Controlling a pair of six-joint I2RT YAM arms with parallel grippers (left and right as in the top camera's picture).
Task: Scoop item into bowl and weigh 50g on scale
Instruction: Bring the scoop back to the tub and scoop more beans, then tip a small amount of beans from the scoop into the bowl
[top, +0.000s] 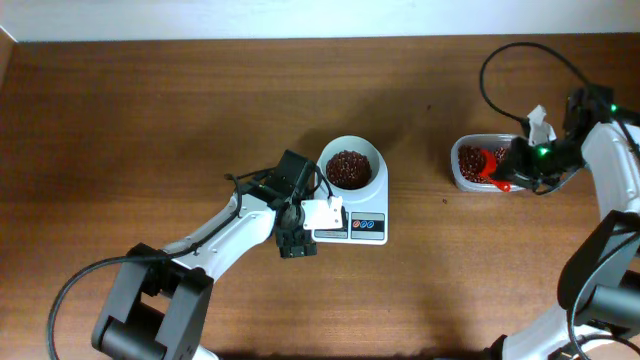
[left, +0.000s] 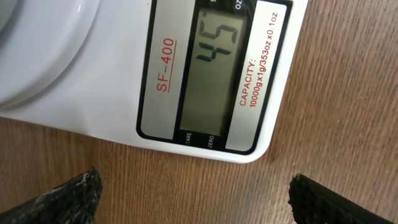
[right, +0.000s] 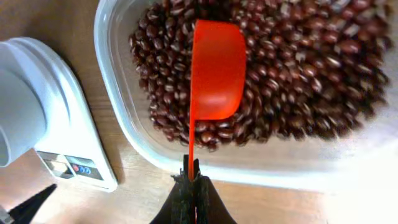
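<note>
The white bowl (top: 350, 167) sits on the white scale (top: 362, 225) and holds a pile of red-brown beans (top: 349, 168). The scale's display (left: 214, 68) reads 45 in the left wrist view. My left gripper (top: 297, 243) is open and empty just left of the scale's front edge; its fingertips (left: 193, 196) frame bare wood. My right gripper (right: 191, 183) is shut on the thin handle of a red scoop (right: 214, 71), which is empty and sits over the beans (right: 298, 68) in the clear tub (top: 482, 165).
The clear plastic tub (right: 118, 93) stands right of the scale (right: 68, 112), with a strip of wooden table between them. A black cable (top: 520, 60) loops above the right arm. Bare wood lies across the left and front.
</note>
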